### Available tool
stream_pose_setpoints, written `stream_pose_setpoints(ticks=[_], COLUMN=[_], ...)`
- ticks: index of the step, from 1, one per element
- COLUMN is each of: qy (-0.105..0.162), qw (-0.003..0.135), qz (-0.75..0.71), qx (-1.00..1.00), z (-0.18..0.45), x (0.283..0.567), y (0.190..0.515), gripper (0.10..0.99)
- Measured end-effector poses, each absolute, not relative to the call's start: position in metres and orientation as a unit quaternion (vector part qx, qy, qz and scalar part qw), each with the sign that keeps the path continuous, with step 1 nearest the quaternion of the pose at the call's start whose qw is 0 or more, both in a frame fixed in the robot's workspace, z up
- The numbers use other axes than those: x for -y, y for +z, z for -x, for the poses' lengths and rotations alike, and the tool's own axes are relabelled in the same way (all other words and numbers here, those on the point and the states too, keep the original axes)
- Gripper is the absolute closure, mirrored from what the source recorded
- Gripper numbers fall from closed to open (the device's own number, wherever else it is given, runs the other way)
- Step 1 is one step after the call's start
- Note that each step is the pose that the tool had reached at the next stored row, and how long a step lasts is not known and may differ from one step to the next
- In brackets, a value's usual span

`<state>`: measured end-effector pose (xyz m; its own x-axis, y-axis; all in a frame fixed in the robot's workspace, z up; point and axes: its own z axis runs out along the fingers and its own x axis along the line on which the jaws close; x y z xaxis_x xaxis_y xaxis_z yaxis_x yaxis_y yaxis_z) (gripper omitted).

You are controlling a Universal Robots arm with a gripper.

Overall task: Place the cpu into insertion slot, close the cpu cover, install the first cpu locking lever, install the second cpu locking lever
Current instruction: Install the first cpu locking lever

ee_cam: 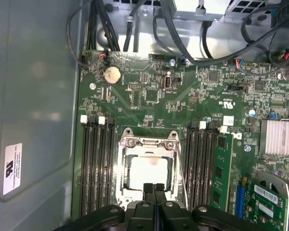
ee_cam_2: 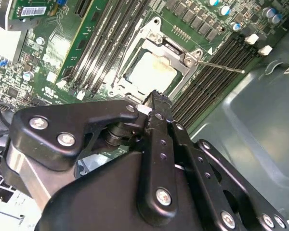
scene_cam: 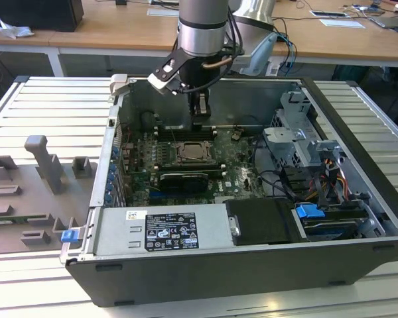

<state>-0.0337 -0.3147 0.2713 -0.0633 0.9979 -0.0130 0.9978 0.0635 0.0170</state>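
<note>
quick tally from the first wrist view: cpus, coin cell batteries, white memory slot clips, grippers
cpu: 1
coin cell battery: 1
white memory slot clips: 4
gripper: 1
total: 7

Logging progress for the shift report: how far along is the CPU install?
Done: the cpu sits in the insertion slot, with the cpu cover down over it. In hand: nothing; the shut gripper hovers at the socket's edge. Left: at least one locking lever sticks out unlatched.
</note>
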Motion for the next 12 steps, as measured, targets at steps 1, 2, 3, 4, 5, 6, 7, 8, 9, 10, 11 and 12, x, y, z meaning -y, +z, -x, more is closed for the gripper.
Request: stream_pose_setpoints(ticks=[1, 2, 3, 4, 5, 6, 7, 8, 9, 10, 11, 12], qy=[0.002, 0.003, 0.003, 0.003, 0.004, 0.004, 0.004, 0.004, 0.004, 0.004, 0.004, 0.005], qw=[0.011, 0.011, 0.012, 0.012, 0.012, 0.012, 0.012, 0.012, 0.012, 0.012, 0.012, 0.012], qz=[-0.683, -0.681, -0.677, -0.673, -0.666, -0.660, -0.654, -0.643, -0.635, -0.629, -0.619, -0.605], qx=[-0.731, -0.732, -0.736, -0.740, -0.746, -0.751, -0.757, -0.765, -0.772, -0.777, -0.785, -0.796], z=[0.0338, 0.0338, 0.0338, 0.0338, 0.0338, 0.0338, 0.0338, 0.0339, 0.0339, 0.0339, 0.0339, 0.0339], x=[0.3148, 0.3148, 0.3148, 0.3148, 0.3148, 0.3148, 0.3148, 0.3148, 0.3148, 0.3148, 0.3148, 0.3148], y=[0.2713, 0.2713, 0.2713, 0.2712, 0.2712, 0.2711, 0.2711, 0.2710, 0.2709, 0.2709, 0.2708, 0.2708], gripper=[0.980, 0.980, 0.980, 0.980, 0.980, 0.980, 0.980, 0.980, 0.980, 0.980, 0.980, 0.980])
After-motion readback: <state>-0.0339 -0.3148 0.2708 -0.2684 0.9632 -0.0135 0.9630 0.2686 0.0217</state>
